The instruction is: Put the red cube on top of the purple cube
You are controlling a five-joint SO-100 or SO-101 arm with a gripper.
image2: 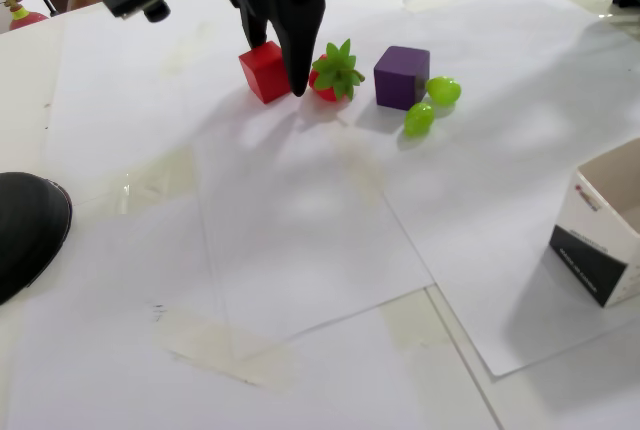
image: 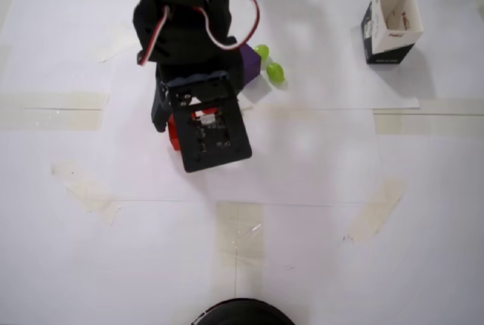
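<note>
While I am watching the black two-finger gripper [image2: 272, 68] from the fixed view, its jaws are standing apart around the small matte bright-red cube [image2: 262, 72] in the upper middle of the frame, one finger dropping down the cube's right side and the other showing behind its upper left corner; I am judging that nothing is gripped yet, and I cannot tell whether either finger is touching a face. In the overhead view the arm's body is hiding nearly all of the red cube [image: 174, 130], so I am steering mostly off the side camera. My chief worry is the red plastic strawberry with green leaves [image2: 334, 73], which is sitting just beside the right-hand finger: a closing stroke could be catching its leaves or nudging it toward the small matte dark purple cube [image2: 401, 77], which is resting further right, near two glossy green beads [image2: 430, 104]. A skewed grip is the other risk, since the cube is lying turned relative to the jaws and could be twisting out or riding up crooked, spoiling the stack on the purple top.
</note>
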